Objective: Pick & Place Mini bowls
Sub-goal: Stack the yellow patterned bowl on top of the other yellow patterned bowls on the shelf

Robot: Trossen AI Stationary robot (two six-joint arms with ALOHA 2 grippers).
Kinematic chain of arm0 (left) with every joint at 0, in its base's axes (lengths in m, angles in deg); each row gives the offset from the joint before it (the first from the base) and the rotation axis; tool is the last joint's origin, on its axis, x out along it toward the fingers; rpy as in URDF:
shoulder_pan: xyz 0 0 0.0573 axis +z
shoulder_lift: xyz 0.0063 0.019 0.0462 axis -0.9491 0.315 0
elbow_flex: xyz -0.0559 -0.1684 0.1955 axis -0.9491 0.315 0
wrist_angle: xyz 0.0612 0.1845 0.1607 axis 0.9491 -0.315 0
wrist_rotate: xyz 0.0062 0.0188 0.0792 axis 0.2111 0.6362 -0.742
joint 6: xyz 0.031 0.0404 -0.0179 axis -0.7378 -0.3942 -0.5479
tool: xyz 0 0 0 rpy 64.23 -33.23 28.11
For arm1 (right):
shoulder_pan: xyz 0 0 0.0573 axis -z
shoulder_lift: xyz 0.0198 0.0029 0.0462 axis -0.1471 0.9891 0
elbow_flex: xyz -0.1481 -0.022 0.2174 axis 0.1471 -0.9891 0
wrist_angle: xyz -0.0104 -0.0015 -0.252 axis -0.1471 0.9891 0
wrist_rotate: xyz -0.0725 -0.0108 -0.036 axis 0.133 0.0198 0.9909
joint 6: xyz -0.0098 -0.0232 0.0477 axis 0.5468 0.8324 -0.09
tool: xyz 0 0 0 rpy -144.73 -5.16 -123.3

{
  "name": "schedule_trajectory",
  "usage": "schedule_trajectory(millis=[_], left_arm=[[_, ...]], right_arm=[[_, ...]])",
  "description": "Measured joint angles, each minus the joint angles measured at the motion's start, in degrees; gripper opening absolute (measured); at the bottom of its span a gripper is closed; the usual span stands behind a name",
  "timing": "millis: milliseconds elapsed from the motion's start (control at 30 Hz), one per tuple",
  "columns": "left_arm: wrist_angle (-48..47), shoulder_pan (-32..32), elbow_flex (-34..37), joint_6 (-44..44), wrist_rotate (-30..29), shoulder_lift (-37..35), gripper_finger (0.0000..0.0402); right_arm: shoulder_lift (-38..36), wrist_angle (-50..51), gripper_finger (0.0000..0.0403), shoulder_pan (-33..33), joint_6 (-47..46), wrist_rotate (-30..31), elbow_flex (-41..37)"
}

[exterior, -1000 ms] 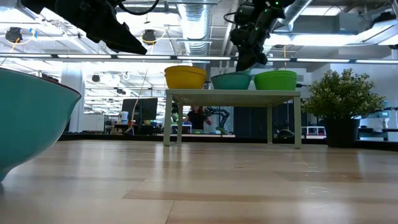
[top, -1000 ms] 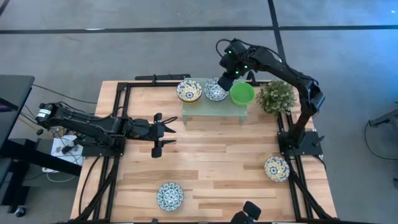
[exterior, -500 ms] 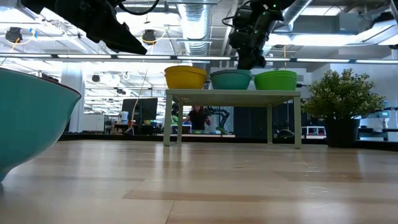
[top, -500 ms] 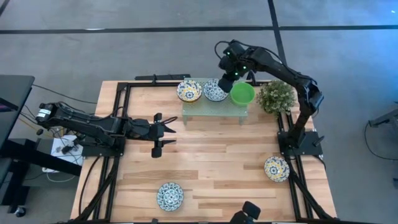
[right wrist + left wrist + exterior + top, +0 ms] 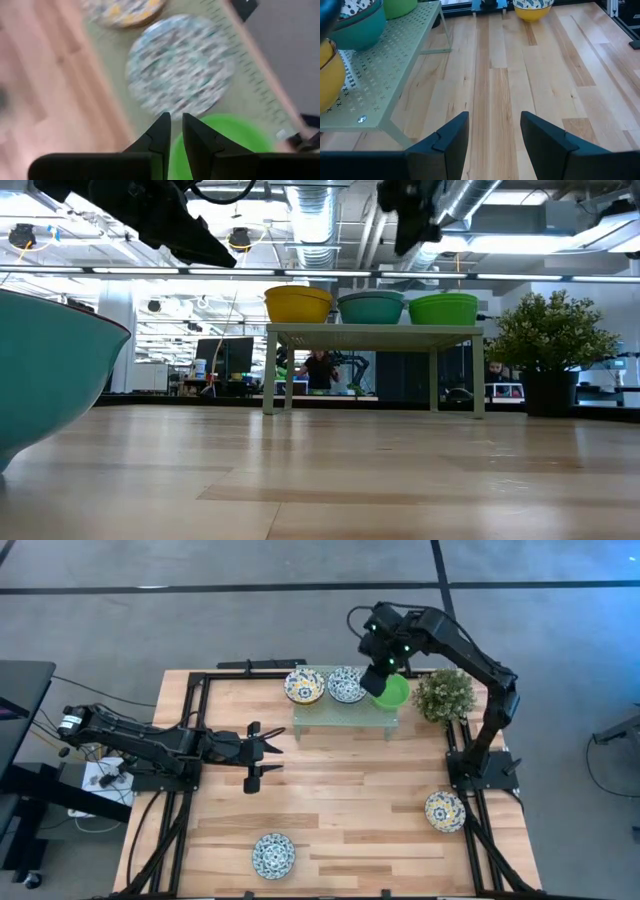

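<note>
- My right gripper [image 5: 381,673] hangs above the rack [image 5: 345,712], fingers nearly pressed together, pinching nothing.
- My left gripper [image 5: 268,752] waits, fingers spread, over the wooden table [image 5: 340,795].
- 3 bowls line the rack: 2 patterned [image 5: 304,686] [image 5: 346,685], 1 green bowl [image 5: 394,692].
- 2 more patterned ones [image 5: 272,854] [image 5: 444,810] sit on the table, beside 1 potted plant [image 5: 443,694].
- Behind: a ducted workshop.

Plain green bowl [image 5: 393,691] beside blue-patterned white bowls [image 5: 346,686] on pale-green rack [image 5: 340,716].
</note>
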Motion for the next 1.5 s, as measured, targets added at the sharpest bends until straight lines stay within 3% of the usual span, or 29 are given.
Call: schedule_trajectory(millis=[133,300,433,600,867,933,1167,1333,1500], left_arm=[[0.0,0.0,0.0,1.5,0.7,0.0,0.0181],[0.2,-0.4,0.2,4.2,5.5,0.0,0.0181],[0.0,-1.5,2.7,4.3,7.3,0.0,0.0181],[0.3,-2.9,4.4,6.6,7.4,0.0,0.0181],[4.0,-2.9,4.5,8.9,7.1,0.0,0.0181],[5.1,-2.9,4.5,8.9,6.3,0.0,0.0181],[7.5,-2.9,4.5,7.3,4.6,0.0,0.0181],[8.1,-2.9,4.5,7.3,4.4,0.0,0.0181],[8.1,-2.9,4.5,7.3,4.5,0.0,0.0181]], right_arm=[[-1.0,7.1,0.0044,-6.8,-2.0,-0.3,1.0],[-7.4,3.5,0.0044,-17.8,0.4,-0.8,-6.3],[-15.4,-8.7,0.0044,-25.3,-1.5,-0.9,-19.3],[-27.5,-19.5,0.0044,-31.7,-12.2,-1.0,-37.2],[-42.5,-25.5,0.0044,-41.8,-35.2,1.6,-62.7],[-44.3,-23.8,0.0044,-44.9,-36.3,1.5,-66.7],[-45.4,-19.2,0.0044,-53.5,-33.9,1.9,-71.0],[-44.6,-14.0,0.0044,-56.0,-30.0,7.2,-71.0],[-42.3,-13.0,0.0044,-56.9,-32.9,6.6,-71.0]])
